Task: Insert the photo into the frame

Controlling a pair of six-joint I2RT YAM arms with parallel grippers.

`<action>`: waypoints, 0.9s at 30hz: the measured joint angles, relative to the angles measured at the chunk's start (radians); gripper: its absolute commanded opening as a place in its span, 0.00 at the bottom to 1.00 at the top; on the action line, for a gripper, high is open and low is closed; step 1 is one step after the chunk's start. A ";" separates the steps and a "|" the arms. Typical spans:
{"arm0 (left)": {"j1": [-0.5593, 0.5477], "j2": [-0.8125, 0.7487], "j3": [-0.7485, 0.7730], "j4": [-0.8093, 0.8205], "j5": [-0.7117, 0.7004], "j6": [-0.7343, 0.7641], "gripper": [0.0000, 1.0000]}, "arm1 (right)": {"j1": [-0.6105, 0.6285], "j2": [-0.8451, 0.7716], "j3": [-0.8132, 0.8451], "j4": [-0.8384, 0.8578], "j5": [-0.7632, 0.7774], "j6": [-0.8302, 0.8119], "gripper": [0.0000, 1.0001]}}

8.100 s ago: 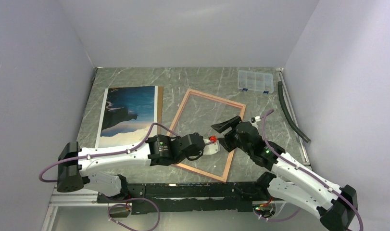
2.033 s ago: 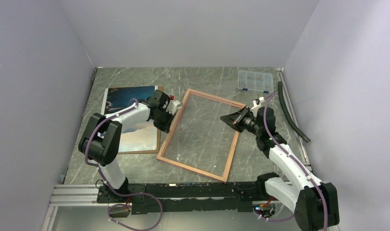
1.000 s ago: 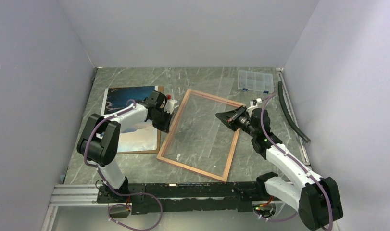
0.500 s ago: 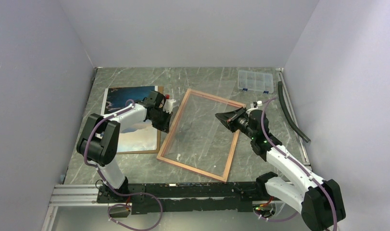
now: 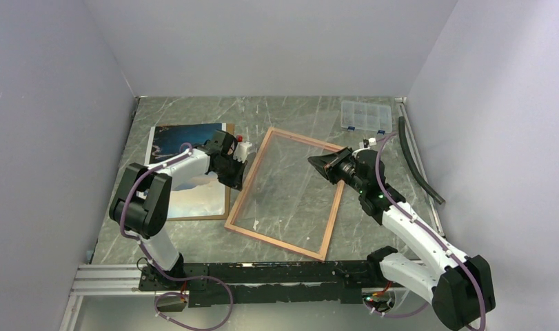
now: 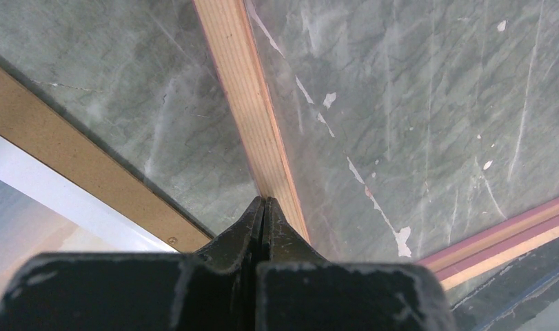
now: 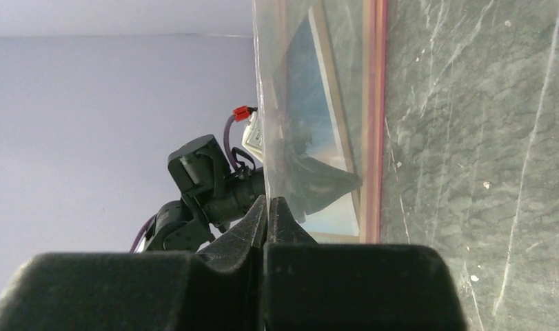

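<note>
The frame [image 5: 276,238] lies flat with its tan wood side up. My left gripper [image 5: 243,165] is shut on nothing, and its tips [image 6: 263,201] rest against the frame's left rail [image 6: 240,103]. My right gripper [image 5: 316,164] is shut on the right edge of a clear sheet [image 5: 290,186], holding that edge raised over the frame's opening. The sheet [image 7: 290,83] stands edge-on between the jaws of this gripper [image 7: 268,200]. The photo [image 5: 180,138] lies face up on the brown backing board [image 5: 227,189], left of the frame. Its white border [image 6: 56,200] shows beside the board [image 6: 76,165].
A clear plastic compartment box [image 5: 364,116] sits at the back right. A black hose [image 5: 418,162] and a metal strip run along the right edge. Grey walls close in the table on three sides.
Over the last second my right gripper has edged up and to the left with the clear sheet. My left gripper has stayed at the frame's left rail.
</note>
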 measured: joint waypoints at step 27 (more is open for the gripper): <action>0.000 -0.003 -0.004 0.004 0.002 0.000 0.03 | 0.000 0.006 0.048 -0.056 0.031 -0.011 0.00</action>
